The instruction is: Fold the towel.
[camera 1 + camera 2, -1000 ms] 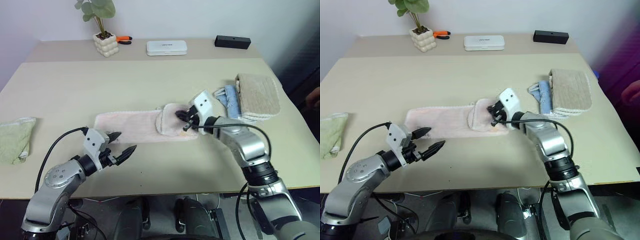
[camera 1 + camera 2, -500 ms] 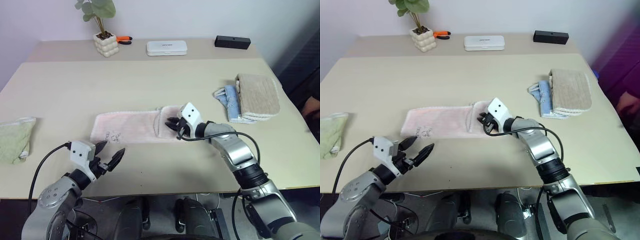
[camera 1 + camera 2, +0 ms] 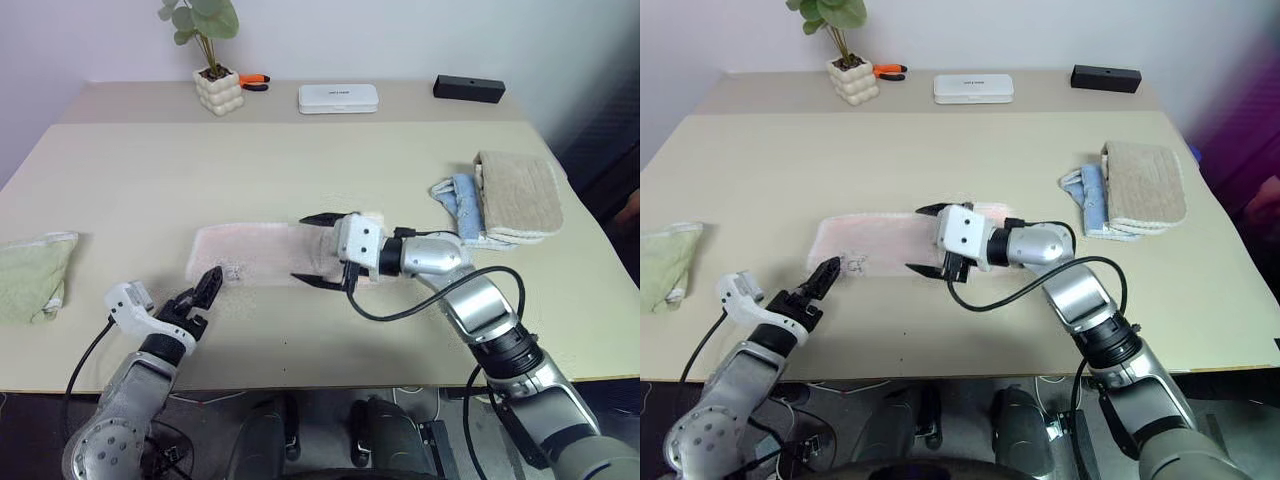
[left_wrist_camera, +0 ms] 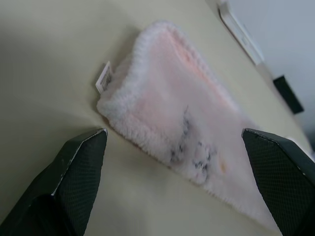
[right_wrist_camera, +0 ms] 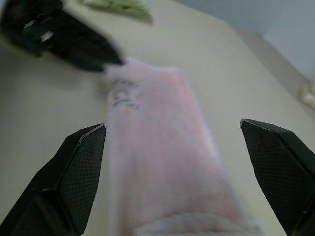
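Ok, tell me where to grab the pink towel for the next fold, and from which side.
Probably the short left end of the pink towel, at the corner nearest the open left gripper, coming in low from the table's front edge. The towel lies flat as a long strip, so that free end lifts easily.

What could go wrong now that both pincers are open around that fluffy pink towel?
The right pincer hangs open over the long fluffy pink towel, gripping nothing, so the folded-over right end might flop back or lie crooked. The left pincer sits open close to the towel's near left corner; closing there, it could drag the towel askew. The stack of folded beige and blue towels lies near the right arm's elbow, and a swing could knock it.
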You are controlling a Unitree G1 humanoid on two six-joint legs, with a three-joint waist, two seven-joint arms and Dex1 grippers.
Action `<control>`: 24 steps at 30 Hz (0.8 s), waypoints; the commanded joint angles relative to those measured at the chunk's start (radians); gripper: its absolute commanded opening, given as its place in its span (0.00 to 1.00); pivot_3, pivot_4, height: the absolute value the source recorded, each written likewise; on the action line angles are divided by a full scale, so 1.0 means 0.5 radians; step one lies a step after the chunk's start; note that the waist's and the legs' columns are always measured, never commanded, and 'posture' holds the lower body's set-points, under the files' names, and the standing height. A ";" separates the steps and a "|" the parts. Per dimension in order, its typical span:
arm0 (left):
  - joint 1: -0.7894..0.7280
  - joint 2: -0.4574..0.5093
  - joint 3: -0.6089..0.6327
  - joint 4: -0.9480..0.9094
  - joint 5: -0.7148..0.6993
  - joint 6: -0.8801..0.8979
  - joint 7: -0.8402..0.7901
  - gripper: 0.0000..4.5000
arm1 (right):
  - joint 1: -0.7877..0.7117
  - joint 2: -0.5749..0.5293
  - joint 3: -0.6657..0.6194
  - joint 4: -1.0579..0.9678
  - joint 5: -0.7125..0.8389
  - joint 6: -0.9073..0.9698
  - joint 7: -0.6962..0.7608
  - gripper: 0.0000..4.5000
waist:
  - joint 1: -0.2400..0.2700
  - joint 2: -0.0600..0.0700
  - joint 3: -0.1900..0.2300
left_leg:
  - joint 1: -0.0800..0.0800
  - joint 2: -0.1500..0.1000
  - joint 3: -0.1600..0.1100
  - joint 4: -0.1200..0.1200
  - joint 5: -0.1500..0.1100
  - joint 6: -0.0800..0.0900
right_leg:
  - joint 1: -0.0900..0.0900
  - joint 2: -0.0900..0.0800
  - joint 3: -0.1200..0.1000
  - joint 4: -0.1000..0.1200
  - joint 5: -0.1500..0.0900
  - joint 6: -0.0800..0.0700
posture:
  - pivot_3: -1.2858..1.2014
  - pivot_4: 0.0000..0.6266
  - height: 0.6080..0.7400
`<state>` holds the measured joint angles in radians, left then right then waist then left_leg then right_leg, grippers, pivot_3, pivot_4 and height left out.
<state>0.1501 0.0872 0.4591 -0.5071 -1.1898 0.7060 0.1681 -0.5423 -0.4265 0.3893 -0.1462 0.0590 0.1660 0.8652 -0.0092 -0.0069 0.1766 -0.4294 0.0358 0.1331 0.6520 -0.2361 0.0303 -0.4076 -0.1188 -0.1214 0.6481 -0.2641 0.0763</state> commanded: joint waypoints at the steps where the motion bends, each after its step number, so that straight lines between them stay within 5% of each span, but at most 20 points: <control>1: -0.122 -0.095 0.091 0.147 -0.225 -0.121 0.264 1.00 | 0.033 0.053 0.028 -0.058 -0.040 -0.045 -0.038 0.99 | -0.002 -0.003 -0.002 | 0.001 0.000 -0.001 0.000 0.000 0.000 | 0.001 0.000 0.000 0.000 0.000 0.000 | 0.52 0.24 1.00; 5: -0.207 -0.078 0.083 0.198 -0.312 -0.165 0.348 0.72 | 0.051 0.075 0.006 -0.075 -0.056 -0.014 -0.075 1.00 | -0.007 -0.003 -0.002 | 0.004 0.000 -0.001 -0.001 0.000 0.000 | 0.004 0.001 0.000 0.000 0.000 0.000 | 0.52 0.24 1.00; 11: -0.268 0.023 0.050 0.198 -0.365 -0.168 0.358 0.03 | 0.083 0.054 -0.007 -0.112 -0.065 -0.006 -0.087 1.00 | -0.006 -0.006 -0.001 | 0.003 0.000 0.000 -0.001 0.000 -0.001 | 0.003 0.001 0.000 -0.001 0.000 0.000 | 0.52 0.24 1.00; 15: -0.268 0.155 0.124 0.108 -0.303 -0.275 0.206 0.01 | 0.103 0.044 -0.021 -0.143 -0.071 0.017 -0.104 1.00 | -0.009 -0.006 -0.001 | 0.003 0.000 0.000 -0.002 0.000 -0.001 | 0.003 0.001 0.000 -0.002 0.000 0.000 | 0.52 0.24 1.00; 24: -0.153 0.854 0.223 -0.019 -0.051 -0.278 -0.389 0.01 | 0.152 -0.017 -0.094 -0.106 -0.089 0.073 -0.135 1.00 | -0.003 -0.007 0.000 | 0.003 0.000 0.001 -0.008 0.002 -0.008 | -0.001 0.000 0.000 -0.005 -0.001 -0.002 | 0.52 0.24 1.00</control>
<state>0.0823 0.4841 0.5777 -0.4597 -1.2414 0.5643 0.0334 -0.4700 -0.4333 0.3716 -0.1801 0.0140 0.2078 0.8082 -0.0108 -0.0104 0.1765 -0.4281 0.0357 0.1336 0.6481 -0.2362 0.0243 -0.4084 -0.1186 -0.1215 0.6455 -0.2647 0.0752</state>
